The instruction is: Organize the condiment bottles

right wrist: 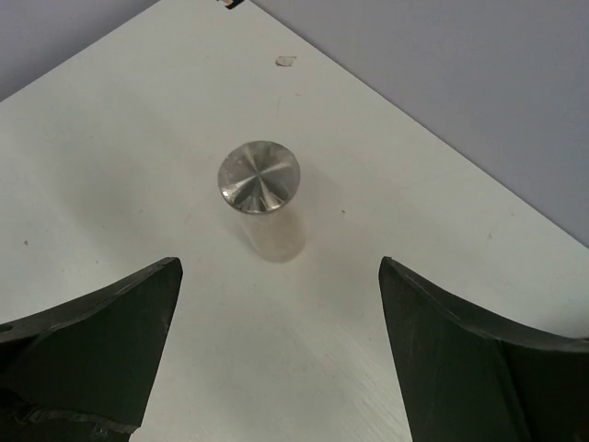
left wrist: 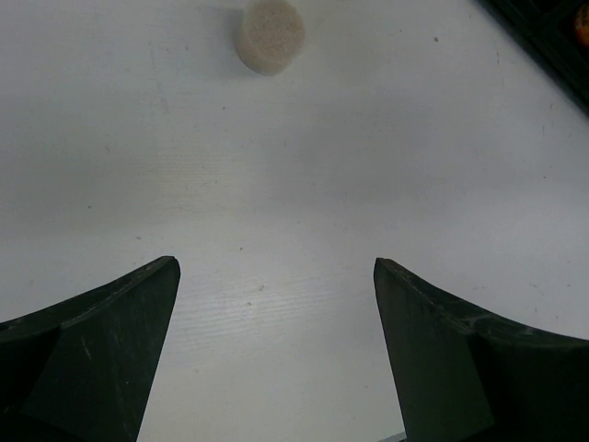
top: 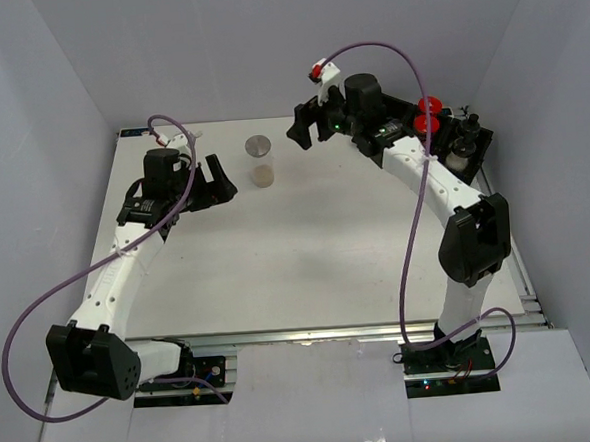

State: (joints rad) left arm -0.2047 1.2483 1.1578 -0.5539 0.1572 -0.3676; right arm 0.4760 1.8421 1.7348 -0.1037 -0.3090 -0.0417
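Step in hand, my read: pick up the last loose bottle and take it to the tray.

- Bench: the clear jar stands upright at far-centre, between the two sets of jaws and touching neither. It is well apart from the black tray at the far right.
- Right arm: best candidate. Its jaws are spread wide and hold nothing, and in the right wrist view the jar sits ahead, roughly centred in the gap.
- Left arm: jaws also spread wide and empty, jar further off in the left wrist view. I'd hold it back, since both wrists are near the same jar and could clash.
- Grasp: keep the jar centred, descend, and close on the glass body below the flat metal lid, not on the lid. The jar is narrow for its height and the glass is probably slick, so an off-centre finger could tip it. Close slowly and lift straight up.
- Place: pick a free slot in the tray beside the others and set it down upright.

Counts:
- bench: 1
- arms: 2
- tray: 1
- red-capped bottles: 2, in the tray
- clear jar: 1, on the bench
- black-topped shaker: at least 1 in the tray; can't tell the exact number, too small and cluttered
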